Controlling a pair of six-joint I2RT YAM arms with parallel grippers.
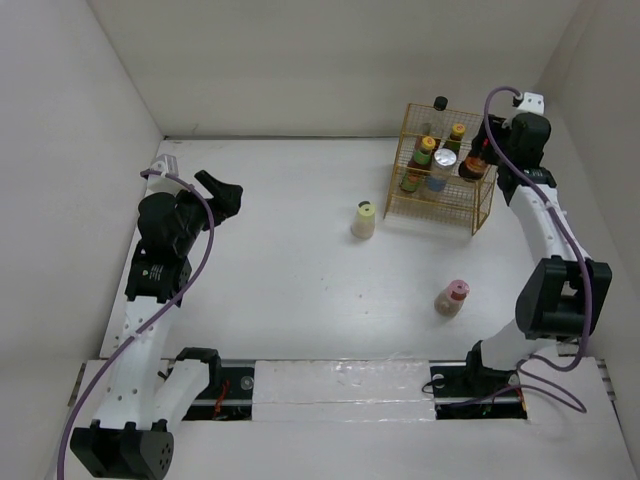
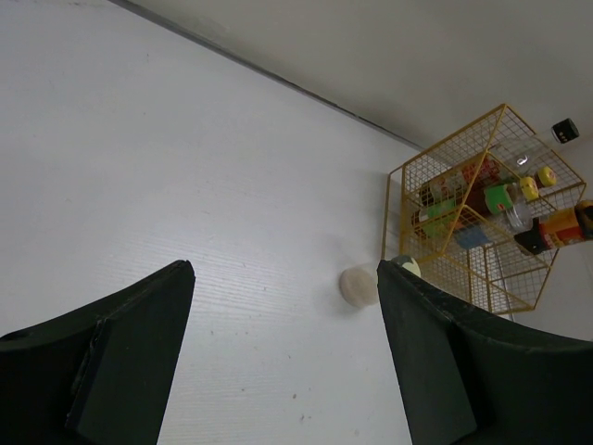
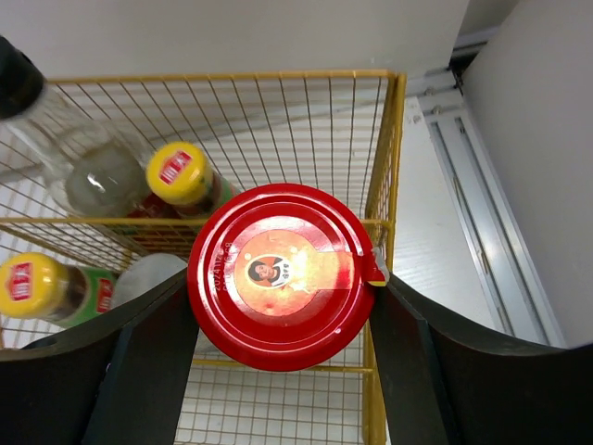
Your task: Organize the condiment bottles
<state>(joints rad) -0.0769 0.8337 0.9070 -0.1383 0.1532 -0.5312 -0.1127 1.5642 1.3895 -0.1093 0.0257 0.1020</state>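
Note:
My right gripper point(image 3: 283, 297) is shut on the red-lidded jar point(image 3: 278, 260) and holds it at the right end of the yellow wire rack point(image 3: 387, 139), also seen from above point(image 1: 476, 166). In the rack stand two dark yellow-capped bottles point(image 1: 424, 152) point(image 1: 457, 133) and a silver-capped white one point(image 1: 444, 163); a black-capped bottle point(image 1: 440, 103) is at its far edge. A cream bottle point(image 1: 364, 220) stands on the table left of the rack. A pink-capped bottle point(image 1: 452, 298) stands nearer the front. My left gripper point(image 1: 225, 190) is open and empty, far left; the cream bottle point(image 2: 357, 286) lies ahead of it.
The rack point(image 1: 440, 195) sits at the back right, close to the right wall. White walls enclose the table on the left, back and right. The arm bases stand on a rail point(image 1: 330, 385) at the near edge.

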